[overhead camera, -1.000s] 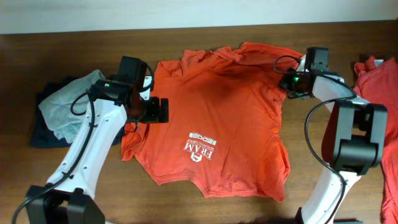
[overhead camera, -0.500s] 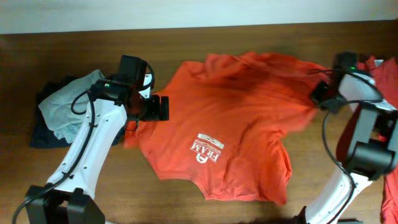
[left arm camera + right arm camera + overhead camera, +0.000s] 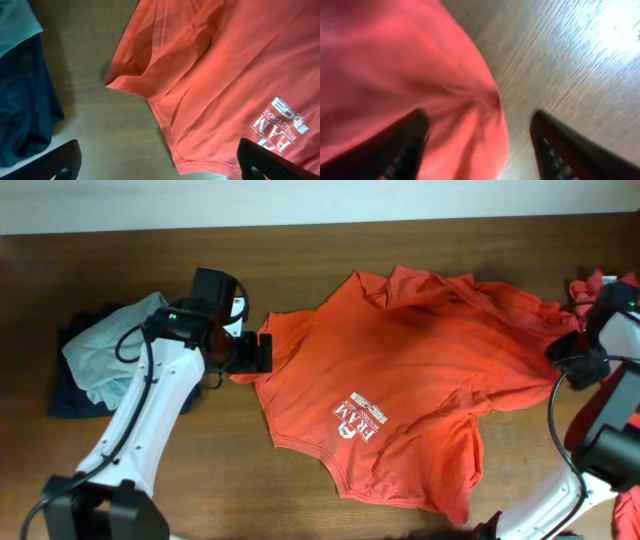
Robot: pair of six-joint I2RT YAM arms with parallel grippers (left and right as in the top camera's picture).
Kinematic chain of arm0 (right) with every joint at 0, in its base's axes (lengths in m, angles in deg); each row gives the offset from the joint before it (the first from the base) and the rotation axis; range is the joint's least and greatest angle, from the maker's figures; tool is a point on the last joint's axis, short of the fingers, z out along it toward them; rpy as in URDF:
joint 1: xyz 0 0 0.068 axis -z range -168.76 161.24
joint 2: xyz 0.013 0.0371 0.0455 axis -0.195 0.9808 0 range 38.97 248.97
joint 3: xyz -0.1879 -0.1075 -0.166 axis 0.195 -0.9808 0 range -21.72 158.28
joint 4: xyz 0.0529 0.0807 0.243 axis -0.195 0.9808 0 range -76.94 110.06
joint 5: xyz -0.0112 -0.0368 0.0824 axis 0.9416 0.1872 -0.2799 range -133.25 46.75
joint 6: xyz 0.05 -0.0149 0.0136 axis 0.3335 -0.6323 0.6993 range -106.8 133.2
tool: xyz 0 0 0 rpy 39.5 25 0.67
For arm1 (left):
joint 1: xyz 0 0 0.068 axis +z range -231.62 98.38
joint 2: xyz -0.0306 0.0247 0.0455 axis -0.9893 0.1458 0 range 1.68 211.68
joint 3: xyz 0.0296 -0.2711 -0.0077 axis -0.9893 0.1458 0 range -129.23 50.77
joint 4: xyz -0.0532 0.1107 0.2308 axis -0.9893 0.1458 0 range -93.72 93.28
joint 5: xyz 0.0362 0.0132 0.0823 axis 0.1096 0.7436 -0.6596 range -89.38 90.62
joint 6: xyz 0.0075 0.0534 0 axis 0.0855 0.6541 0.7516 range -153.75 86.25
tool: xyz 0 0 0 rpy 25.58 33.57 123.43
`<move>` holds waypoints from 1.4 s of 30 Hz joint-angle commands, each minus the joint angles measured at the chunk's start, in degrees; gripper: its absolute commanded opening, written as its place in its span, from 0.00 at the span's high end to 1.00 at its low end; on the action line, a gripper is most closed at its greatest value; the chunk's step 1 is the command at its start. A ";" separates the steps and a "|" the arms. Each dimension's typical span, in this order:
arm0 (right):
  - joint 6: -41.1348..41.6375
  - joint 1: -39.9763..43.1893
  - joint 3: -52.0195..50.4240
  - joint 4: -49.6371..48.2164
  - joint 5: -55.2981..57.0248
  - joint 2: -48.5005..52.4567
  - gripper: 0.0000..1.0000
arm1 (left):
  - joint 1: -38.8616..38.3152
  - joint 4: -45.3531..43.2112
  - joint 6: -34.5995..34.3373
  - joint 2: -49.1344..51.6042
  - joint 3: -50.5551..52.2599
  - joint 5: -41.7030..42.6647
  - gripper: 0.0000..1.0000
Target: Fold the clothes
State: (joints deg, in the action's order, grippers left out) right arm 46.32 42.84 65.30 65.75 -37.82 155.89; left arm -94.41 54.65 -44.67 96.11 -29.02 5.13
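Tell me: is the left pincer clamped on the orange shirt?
No, the left pincer stands wide open above the orange shirt, its fingers holding nothing.

The right wrist view is showing the T-shirt (image 3: 395, 75) only as a blur. Overhead, the picture's edge is cutting off a second red garment (image 3: 628, 510). The white logo (image 3: 360, 418) is appearing large enough to read.

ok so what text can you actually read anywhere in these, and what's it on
"FRAM": large white print on the orange T-shirt.
"EDGE": the white block logo beside it.
Smaller white lines between them: too small and blurred to read.
No other text shows in any view.
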 commanded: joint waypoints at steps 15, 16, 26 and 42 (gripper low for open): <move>-2.69 -0.50 3.37 1.14 -17.29 -22.71 0.24 | -0.17 -19.50 17.09 24.57 0.15 -1.92 0.24; -2.73 -0.50 3.30 1.16 -17.29 -22.71 0.24 | -0.17 -20.15 17.07 25.05 0.17 -2.19 0.34; -2.84 -0.50 3.30 1.36 -17.29 -22.71 0.24 | -0.09 -28.52 17.03 25.83 -0.55 -7.26 0.99; -4.39 -8.59 3.30 3.58 -17.35 -22.71 0.26 | 4.37 -73.37 16.94 34.05 -2.73 -13.44 1.00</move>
State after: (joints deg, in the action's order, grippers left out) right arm 43.44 37.20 68.27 68.85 -55.24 133.53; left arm -90.76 -15.97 -28.54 125.73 -29.89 -6.80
